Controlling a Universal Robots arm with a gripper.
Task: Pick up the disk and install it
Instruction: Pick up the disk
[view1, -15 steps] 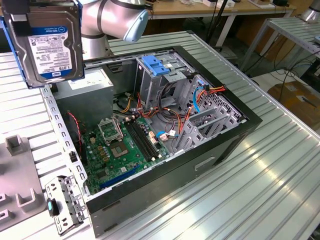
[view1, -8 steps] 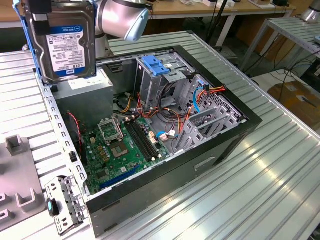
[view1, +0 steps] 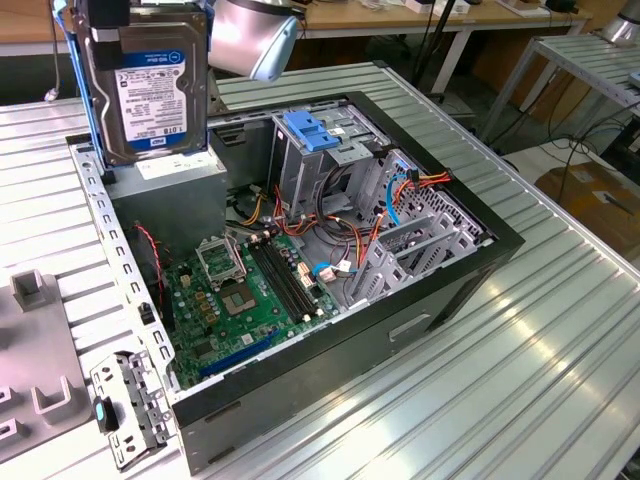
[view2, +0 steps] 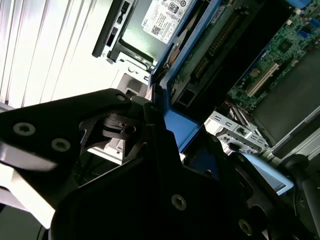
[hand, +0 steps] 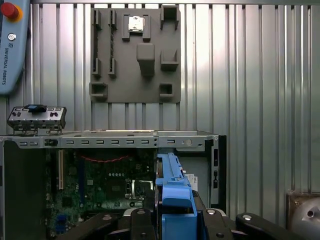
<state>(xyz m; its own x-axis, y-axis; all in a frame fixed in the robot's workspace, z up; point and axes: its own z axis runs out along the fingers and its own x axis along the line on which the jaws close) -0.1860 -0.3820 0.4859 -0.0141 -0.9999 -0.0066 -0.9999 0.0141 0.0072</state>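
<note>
silver disk (view1: 150, 90), white-blue label, blue rails

Your arm's wrist joint (view1: 255, 35) is a rounded silver-grey housing with a smooth sheen. Your gripper (hand: 174, 212) is matte black throughout, built from flat angular plates and link bars. In the second wrist view you can see bright round screw heads (view2: 23, 128) set into those plates, and a round pivot (view2: 118, 128) where the links meet. The first wrist view shows a row of similar silver screws (hand: 210, 212) along the link bars.
</note>
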